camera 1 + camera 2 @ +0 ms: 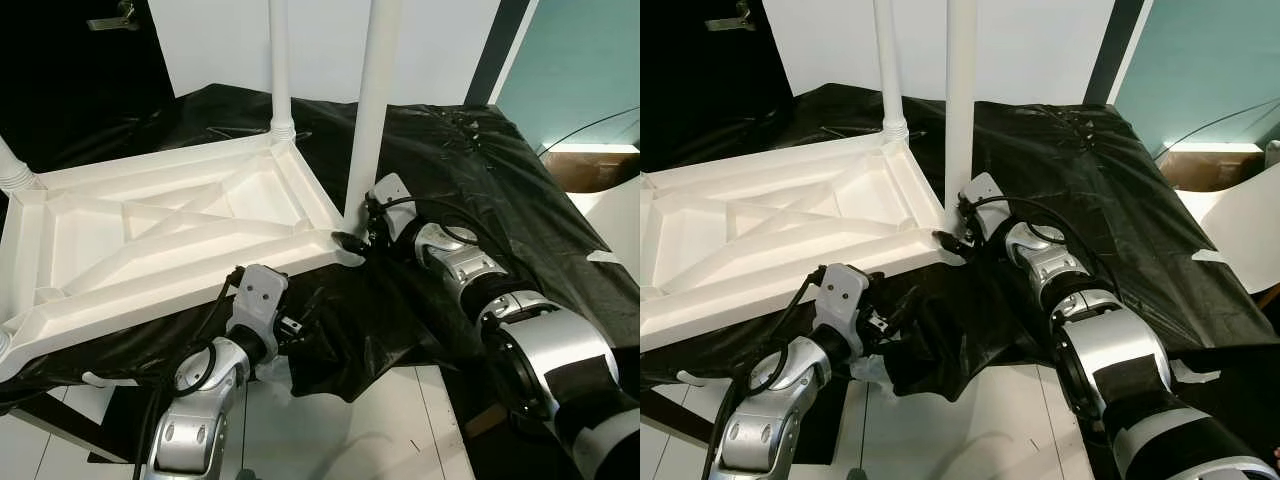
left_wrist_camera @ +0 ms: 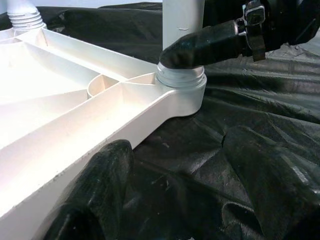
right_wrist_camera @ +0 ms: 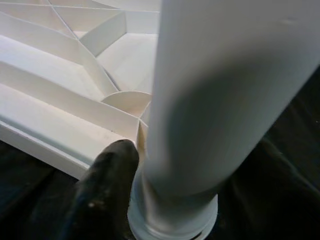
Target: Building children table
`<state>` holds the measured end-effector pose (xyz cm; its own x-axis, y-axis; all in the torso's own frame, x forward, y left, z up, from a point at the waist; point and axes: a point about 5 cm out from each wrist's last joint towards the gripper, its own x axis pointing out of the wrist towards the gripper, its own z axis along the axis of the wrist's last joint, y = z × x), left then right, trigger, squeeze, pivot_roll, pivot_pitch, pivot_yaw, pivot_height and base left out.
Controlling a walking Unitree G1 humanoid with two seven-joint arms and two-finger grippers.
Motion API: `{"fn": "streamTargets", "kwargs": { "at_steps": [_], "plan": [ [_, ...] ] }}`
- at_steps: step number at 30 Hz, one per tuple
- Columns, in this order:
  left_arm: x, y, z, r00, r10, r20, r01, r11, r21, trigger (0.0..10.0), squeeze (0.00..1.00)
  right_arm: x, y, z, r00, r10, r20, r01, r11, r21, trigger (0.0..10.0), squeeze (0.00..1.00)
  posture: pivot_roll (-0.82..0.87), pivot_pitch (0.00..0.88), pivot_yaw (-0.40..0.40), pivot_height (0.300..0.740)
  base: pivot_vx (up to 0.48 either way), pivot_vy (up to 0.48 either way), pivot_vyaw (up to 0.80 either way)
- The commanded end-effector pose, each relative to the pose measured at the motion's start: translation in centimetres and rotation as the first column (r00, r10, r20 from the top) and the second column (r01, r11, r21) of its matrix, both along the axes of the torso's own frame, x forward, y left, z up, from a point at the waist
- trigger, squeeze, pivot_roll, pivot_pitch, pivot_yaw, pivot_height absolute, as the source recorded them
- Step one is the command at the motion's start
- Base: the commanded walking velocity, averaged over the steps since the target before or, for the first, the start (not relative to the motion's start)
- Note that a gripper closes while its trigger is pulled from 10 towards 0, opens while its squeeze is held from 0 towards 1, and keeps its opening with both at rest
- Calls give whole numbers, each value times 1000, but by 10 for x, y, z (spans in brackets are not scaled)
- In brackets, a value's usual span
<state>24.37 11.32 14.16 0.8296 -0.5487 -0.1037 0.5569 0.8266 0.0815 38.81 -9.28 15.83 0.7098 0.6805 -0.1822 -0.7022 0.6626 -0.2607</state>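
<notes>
Black sheeting (image 1: 470, 190) drapes the whole desk, and a white tabletop (image 1: 170, 240) lies on it underside up, ribs showing. Two white legs stand from its right corners; the nearer leg (image 1: 372, 110) has the right gripper (image 1: 352, 243) open around its base at the socket. Just below the tabletop's near edge, the left gripper (image 1: 292, 328) has its fingers apart. White floor shows beneath.

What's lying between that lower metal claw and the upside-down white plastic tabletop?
Only crumpled black plastic sheeting lies between the left gripper and the upturned white ribbed tabletop, seen from the left wrist view.
</notes>
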Motion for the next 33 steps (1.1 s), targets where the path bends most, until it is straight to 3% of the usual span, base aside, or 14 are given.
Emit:
{"fn": "streamTargets", "kwargs": {
  "at_steps": [1,8,12,16,21,26,27,28,29,30,31,33],
  "plan": [
    [2,1,1,998,64,4,-64,998,4,10000,0,-1,4,-2,1000,29,-2,-29,999,-32,0,0,160,0,-58,740,0,0,0],
    [1,1,0,998,60,-1,-60,998,5,10000,0,0,-5,-6,997,9,-74,-10,1000,-9,0,0,155,0,-57,740,0,0,0],
    [2,-1,0,998,58,-4,-58,998,0,10000,0,2,-8,-13,988,-113,-108,109,993,-44,0,0,150,0,-59,740,0,0,0],
    [2,-1,-1,998,56,-4,-56,998,2,10000,0,3,-5,-17,971,-187,-148,188,982,-9,0,0,152,0,-63,740,0,0,0],
    [2,0,-2,999,53,-8,-53,998,19,10000,0,3,8,-23,913,-331,-238,354,933,59,0,0,156,0,-68,740,0,0,0],
    [2,-1,-2,999,52,-9,-52,998,18,10000,0,1,19,-26,889,-376,-259,407,910,75,0,0,158,0,-71,740,0,0,0],
    [2,-1,-2,999,51,-9,-51,999,18,10000,0,-1,27,-29,870,-406,-281,443,893,82,0,0,161,0,-74,740,0,0,0],
    [1,-2,-3,999,49,-11,-49,999,19,10000,0,-4,40,-31,818,-480,-316,532,840,103,0,0,165,0,-76,740,0,0,0],
    [1,-2,-3,999,49,-11,-49,999,19,10000,0,-4,40,-31,818,-480,-316,532,840,103,0,0,165,0,-76,740,0,0,0],
    [1,-2,-3,999,48,-11,-48,999,19,10000,0,-4,42,-31,783,-528,-329,589,800,117,0,0,168,0,-80,740,0,0,0],
    [1,-2,-3,999,48,-11,-48,999,19,10000,0,-4,42,-31,783,-528,-329,589,800,117,0,0,168,0,-80,740,0,0,0],
    [0,-2,-3,999,48,-11,-48,999,21,10000,0,-5,47,-30,725,-581,-370,664,733,148,0,0,171,0,-80,740,0,0,0]
  ]
}}
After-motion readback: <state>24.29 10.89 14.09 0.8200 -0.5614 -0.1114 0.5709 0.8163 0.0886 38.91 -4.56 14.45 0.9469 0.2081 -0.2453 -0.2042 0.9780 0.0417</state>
